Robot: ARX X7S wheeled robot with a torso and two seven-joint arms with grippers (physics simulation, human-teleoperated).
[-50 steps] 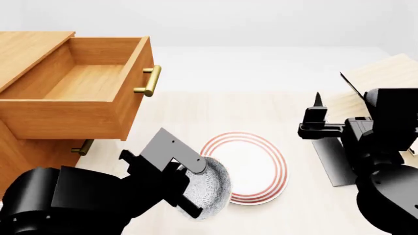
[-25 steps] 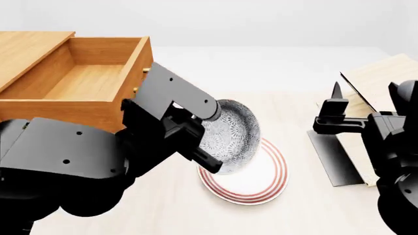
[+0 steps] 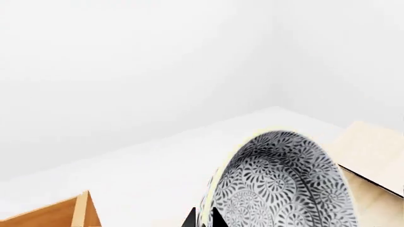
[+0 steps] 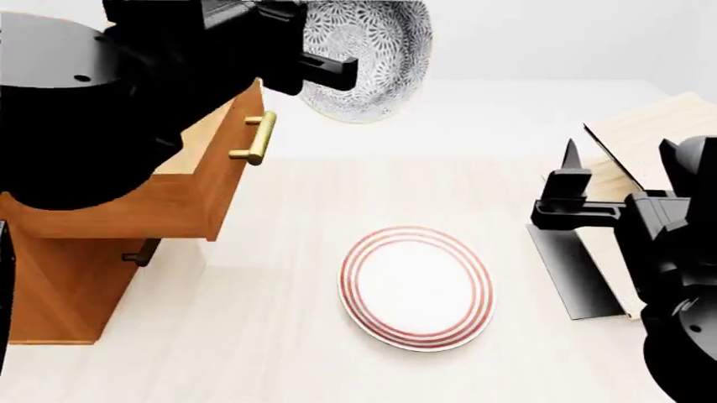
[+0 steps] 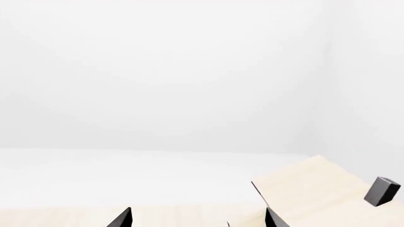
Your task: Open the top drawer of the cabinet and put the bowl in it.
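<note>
Head view shows the left gripper (image 4: 319,71) clenched on the rim of the bowl (image 4: 370,54), holding it tipped on edge at the top centre of the frame, just right of the pulled-out top drawer (image 4: 213,180) of the cabinet (image 4: 62,290) at left. A red-ringed plate (image 4: 417,286) lies on the table (image 4: 280,336) at lower centre. At right, the right gripper (image 4: 572,189) hangs empty with its fingers apart beside a pale rack (image 4: 650,134).

No legible text or labels anywhere.
</note>
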